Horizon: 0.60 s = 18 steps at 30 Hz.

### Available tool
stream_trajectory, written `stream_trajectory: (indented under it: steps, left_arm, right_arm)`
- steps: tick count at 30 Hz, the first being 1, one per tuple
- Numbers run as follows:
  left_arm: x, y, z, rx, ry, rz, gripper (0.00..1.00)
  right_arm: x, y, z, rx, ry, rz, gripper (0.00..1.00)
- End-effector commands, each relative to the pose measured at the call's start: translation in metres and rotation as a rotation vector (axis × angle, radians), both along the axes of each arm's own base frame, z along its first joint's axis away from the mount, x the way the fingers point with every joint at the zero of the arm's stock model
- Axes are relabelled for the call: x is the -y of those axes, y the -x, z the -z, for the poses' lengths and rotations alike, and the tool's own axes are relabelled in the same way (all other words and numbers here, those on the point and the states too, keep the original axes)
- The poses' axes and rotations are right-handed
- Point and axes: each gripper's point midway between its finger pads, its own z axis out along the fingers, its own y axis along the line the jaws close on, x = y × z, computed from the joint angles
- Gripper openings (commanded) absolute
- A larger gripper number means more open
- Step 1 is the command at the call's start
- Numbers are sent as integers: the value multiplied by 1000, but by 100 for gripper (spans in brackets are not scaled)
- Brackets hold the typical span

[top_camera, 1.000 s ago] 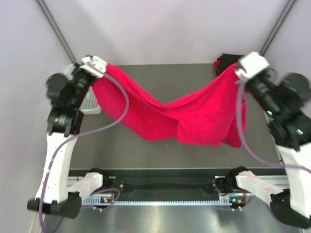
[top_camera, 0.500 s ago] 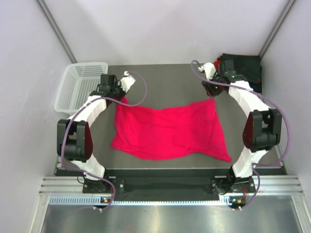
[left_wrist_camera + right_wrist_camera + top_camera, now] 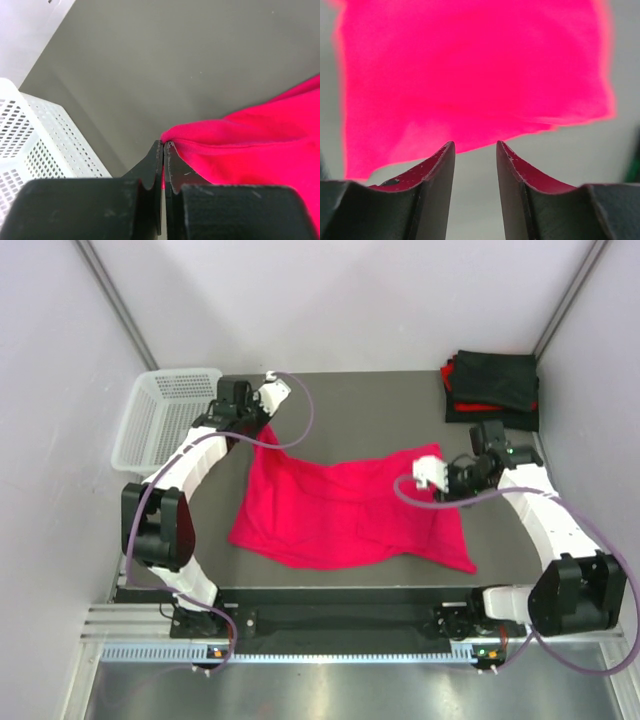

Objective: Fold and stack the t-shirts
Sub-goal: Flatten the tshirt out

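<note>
Red t-shirt (image 3: 340,515) is lying unfolded and wrinkled on the tabletop (image 3: 350,405), roughly mid-table. Its near-right corner is tapering to a point toward the right arm's base. Its far-left corner is stretching out toward your left gripper (image 3: 163,146).

Your left gripper is pinching that corner. In the wrist view the fingers are pressing together with the red hem caught between the tips, and the rest of the cloth is trailing off to the right.

Your right gripper (image 3: 475,146) is moving above the shirt's right edge with its fingers standing partway apart. Nothing is sitting between them. The wrist view is showing blurred red cloth past the tips, with its edge just beyond them. The tips are not touching the fabric.

Black t-shirts (image 3: 495,380) are lying stacked in the far-right corner of the tabletop, well apart from the red one, with some red showing along the stack's left edge. White mesh basket (image 3: 180,372) is sitting at the far-left edge, just beside your left arm.
</note>
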Motion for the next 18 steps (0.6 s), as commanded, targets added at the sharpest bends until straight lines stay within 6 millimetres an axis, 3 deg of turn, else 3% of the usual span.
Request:
stream_trajectory:
  steps: [1, 4, 9, 12, 18]
  left_arm:
    - [-8, 0, 0, 10, -31, -20, 0]
    - [-11, 0, 7, 0, -55, -21, 0]
    - [-18, 1, 17, -9, -87, -40, 0]
    - [-18, 2, 20, -13, -90, -41, 0]
    - [-17, 6, 24, -27, -83, -37, 0]
  right_arm:
    - [-5, 50, 17, 40, 34, -327, 40]
    - [-13, 67, 21, 130, 37, -493, 41]
    - [-36, 98, 27, 38, -47, -595, 44]
    - [-51, 97, 29, -4, -70, -570, 43]
    - [-58, 102, 48, -61, -28, -592, 36]
